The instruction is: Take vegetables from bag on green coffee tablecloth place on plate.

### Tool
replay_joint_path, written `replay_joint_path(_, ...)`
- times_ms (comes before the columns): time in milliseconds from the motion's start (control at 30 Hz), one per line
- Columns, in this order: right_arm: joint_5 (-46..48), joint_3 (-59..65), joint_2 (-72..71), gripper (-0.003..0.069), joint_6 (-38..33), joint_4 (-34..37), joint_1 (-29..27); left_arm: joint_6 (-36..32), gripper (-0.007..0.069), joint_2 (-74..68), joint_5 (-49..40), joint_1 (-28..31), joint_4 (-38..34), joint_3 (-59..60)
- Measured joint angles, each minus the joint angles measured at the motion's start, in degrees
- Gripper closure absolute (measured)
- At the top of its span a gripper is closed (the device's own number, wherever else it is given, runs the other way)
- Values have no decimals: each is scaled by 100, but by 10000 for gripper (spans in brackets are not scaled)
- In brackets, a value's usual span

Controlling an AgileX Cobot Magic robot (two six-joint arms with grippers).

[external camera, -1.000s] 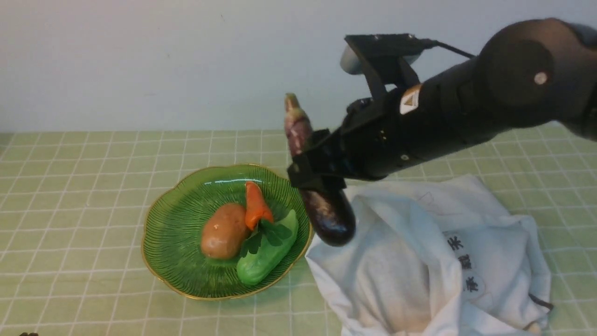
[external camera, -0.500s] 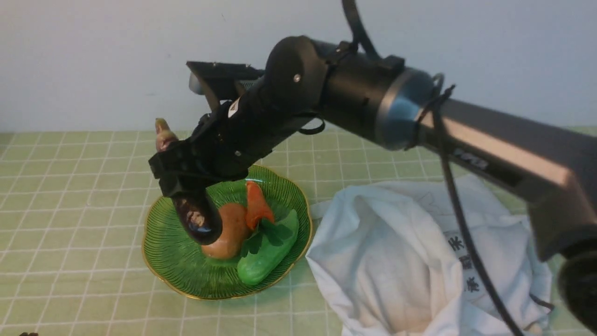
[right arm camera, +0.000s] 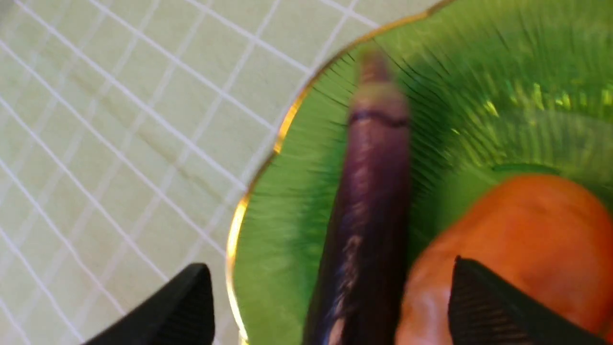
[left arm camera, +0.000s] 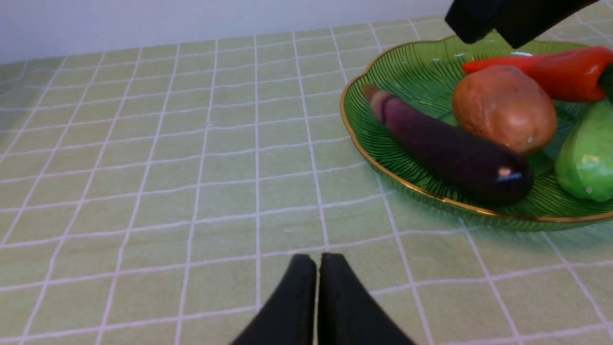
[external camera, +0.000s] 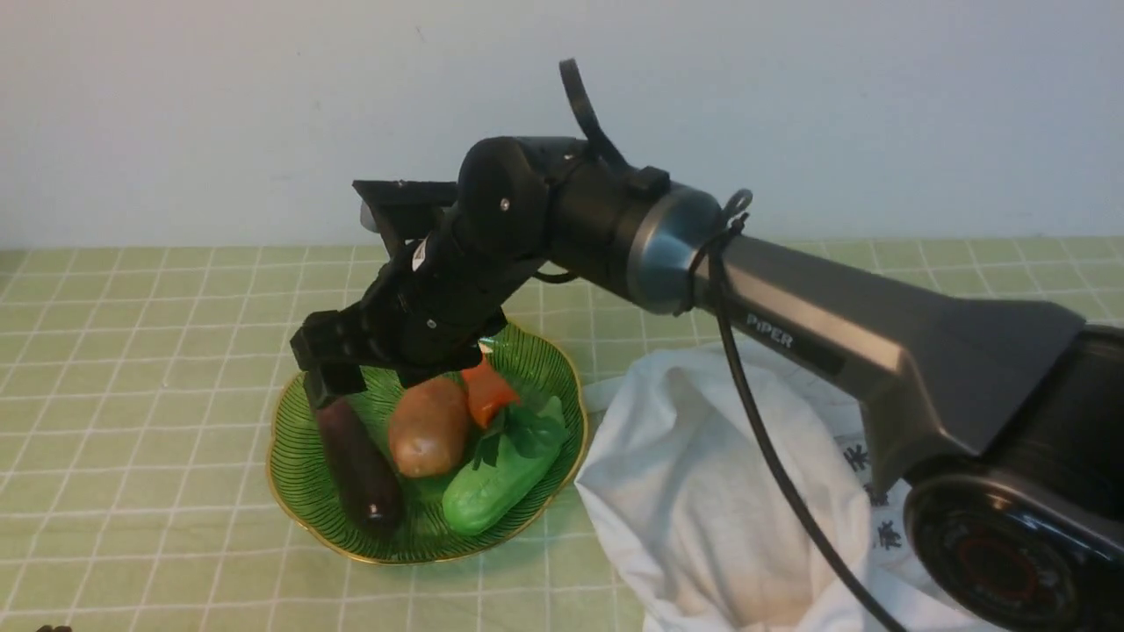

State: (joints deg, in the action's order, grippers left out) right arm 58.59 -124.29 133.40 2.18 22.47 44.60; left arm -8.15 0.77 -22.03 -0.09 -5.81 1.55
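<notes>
The dark purple eggplant (external camera: 356, 465) lies in the green ribbed plate (external camera: 299, 456), left of the potato, its paler stem end toward the far rim. My right gripper (external camera: 338, 373) hovers just above its stem end, jaws wide apart. In the right wrist view the eggplant (right arm camera: 373, 191) lies between the spread fingers of the right gripper (right arm camera: 331, 263), untouched. The white bag (external camera: 729, 491) lies crumpled to the plate's right on the green checked tablecloth (external camera: 132, 351). My left gripper (left arm camera: 316, 256) is shut and empty, low over the cloth, well away from the plate (left arm camera: 412, 72) and eggplant (left arm camera: 445, 148).
The plate also holds a brown potato (external camera: 428, 426), a green cucumber (external camera: 496, 483) and a red pepper (external camera: 487, 395) with green leaves. The right arm reaches across above the bag. A pale wall stands behind the table.
The right arm swung left from above the bag to the plate with the eggplant, lowered it onto the plate's left side and opened its jaws. The eggplant now lies flat.
</notes>
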Motion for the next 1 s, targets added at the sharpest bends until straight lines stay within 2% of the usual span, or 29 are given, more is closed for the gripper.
replay_joint_path(100, 429, -96, -204, 100, -17, -554, -19, 0, 629, 0, 0, 0, 0, 0)
replay_joint_path(133, 813, -169, -519, 186, 51, -1060, -25, 0, 629, 0, 0, 0, 0, 0)
replay_joint_path(167, 855, -187, -563, 186, 60, -1189, -25, 0, 629, 0, 0, 0, 0, 0)
replay_joint_path(233, 1150, -232, -1080, 323, 163, -1692, -25, 0, 629, 0, 0, 0, 0, 0)
replay_joint_path(300, 1263, -162, -1891, 528, 398, -2425, -31, 0, 629, 0, 0, 0, 0, 0)
replay_joint_path(367, 1270, 33, -2633, 623, 634, -2946, -31, 0, 629, 0, 0, 0, 0, 0)
replay_joint_path(433, 1297, 345, -3379, 658, 899, -3405, -31, 0, 629, 0, 0, 0, 0, 0)
replay_joint_path(533, 1314, 1083, -4362, 671, 1201, -3838, -42, 0, 629, 0, 0, 0, 0, 0)
replay_joint_path(667, 1037, 2408, -5697, 674, 1489, -3912, -42, 0, 629, 0, 0, 0, 0, 0)
replay_joint_path(800, -751, 4988, -7772, 675, 1805, -3912, -42, 0, 629, 0, 0, 0, 0, 0)
replay_joint_path(833, -840, 4988, -7864, 676, 1817, -3912, -42, 0, 629, 0, 0, 0, 0, 0)
replay_joint_path(867, -1379, 5700, -8415, 676, 1858, -3912, -42, 0, 629, 0, 0, 0, 0, 0)
replay_joint_path(1000, -2786, 7168, -9938, 676, 2026, -3937, -42, 0, 629, 0, 0, 0, 0, 0)
